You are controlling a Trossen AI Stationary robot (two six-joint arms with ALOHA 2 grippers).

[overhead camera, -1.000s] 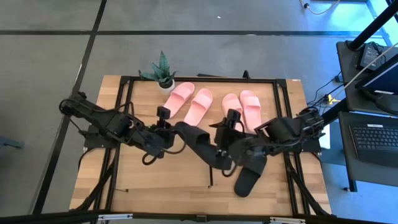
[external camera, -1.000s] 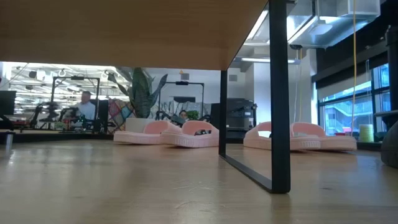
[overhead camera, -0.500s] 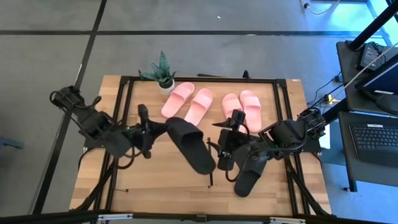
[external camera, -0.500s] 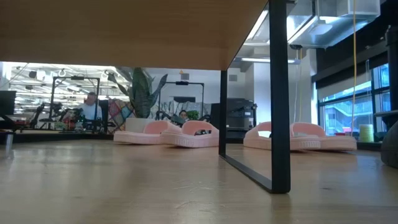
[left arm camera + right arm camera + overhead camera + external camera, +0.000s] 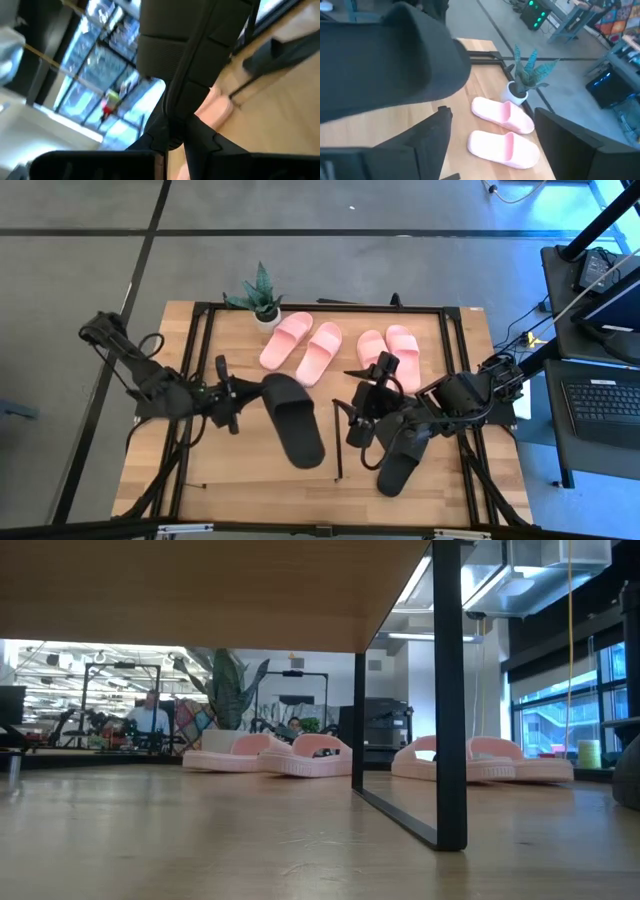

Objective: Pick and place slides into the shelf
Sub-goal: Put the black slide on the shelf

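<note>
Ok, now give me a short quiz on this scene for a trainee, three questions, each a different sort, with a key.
1. True or false: the right tool is shut on a slide.
2. What does the left tool grip? A: the potted plant. B: a black slide. C: nothing.
3. How many pink slides show in the high view?

Key: 1 false, it stands open and grips nothing. 2 B. 3 four, as two pairs side by side.
</note>
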